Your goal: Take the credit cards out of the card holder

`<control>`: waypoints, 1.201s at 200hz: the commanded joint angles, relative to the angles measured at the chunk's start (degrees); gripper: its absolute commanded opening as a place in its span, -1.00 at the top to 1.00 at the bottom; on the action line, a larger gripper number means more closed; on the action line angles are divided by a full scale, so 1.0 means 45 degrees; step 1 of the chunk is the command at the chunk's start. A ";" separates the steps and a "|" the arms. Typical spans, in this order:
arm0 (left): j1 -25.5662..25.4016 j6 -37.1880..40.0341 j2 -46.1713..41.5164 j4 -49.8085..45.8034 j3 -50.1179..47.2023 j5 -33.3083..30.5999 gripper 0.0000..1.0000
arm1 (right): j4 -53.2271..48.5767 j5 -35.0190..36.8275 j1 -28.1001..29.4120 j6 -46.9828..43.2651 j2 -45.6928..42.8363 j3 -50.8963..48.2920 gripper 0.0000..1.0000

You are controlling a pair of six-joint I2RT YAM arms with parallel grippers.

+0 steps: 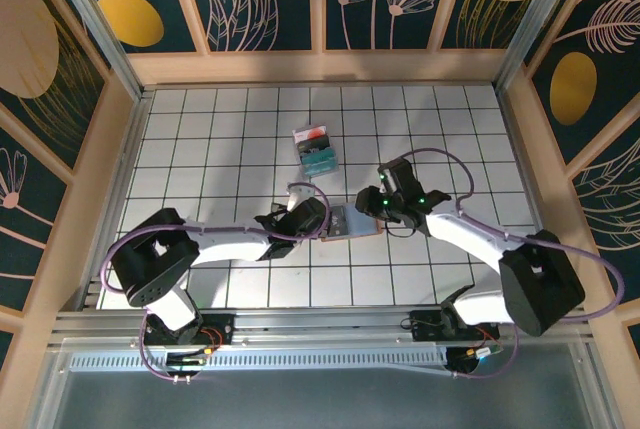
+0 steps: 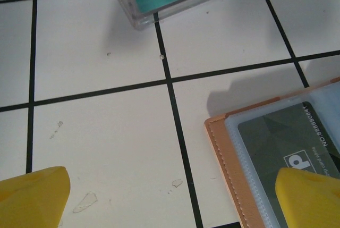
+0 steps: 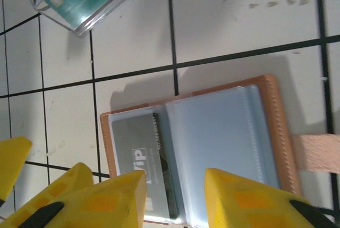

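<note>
Top external view: the card holder (image 1: pixel 350 221) is seen lying open and flat on the tabletop (image 1: pixel 220 129), between the left gripper (image 1: pixel 322 219) and the right gripper (image 1: pixel 374 207), with a teal pack (image 1: pixel 318 152) lying apart beyond it. Left wrist view: the left jaws are spread wide and nothing is held. One yellow fingertip (image 2: pixel 308 199) overlaps the holder's near corner and the other is over bare tile. A dark card (image 2: pixel 289 143) is seen tucked under a clear sleeve. This arm is judged best used to pin the holder's tan border down, so that the holder is not dragged along with the card. Right wrist view: the right jaws are set to a narrow gap with nothing between them, poised at the open holder's near edge by the dark card; the strap tab (image 3: pixel 316 153) sticks out from the opposite side. The card's edge should be pinched rather than the sleeve, and the pull kept flat along the pocket; which way the pocket opens cannot be told.
</note>
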 commanded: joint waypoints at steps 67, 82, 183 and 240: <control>0.0380 -0.0386 0.1066 -0.0508 0.0181 0.0519 -0.98 | 0.2133 -0.2138 0.0187 -0.0163 0.1520 -0.0745 0.47; 0.0380 -0.0291 0.1274 -0.0679 0.0274 0.0432 -0.98 | 0.2292 -0.2263 0.0244 -0.0163 0.1721 -0.0889 0.49; 0.0380 0.0041 0.1732 -0.1650 0.0647 0.0160 -0.98 | 0.2636 -0.2450 0.0657 -0.0202 0.2339 -0.1016 0.59; 0.0380 0.0075 0.1807 -0.1709 0.0650 0.0247 -0.98 | 0.2736 -0.2397 0.0656 -0.0280 0.2682 -0.1070 0.63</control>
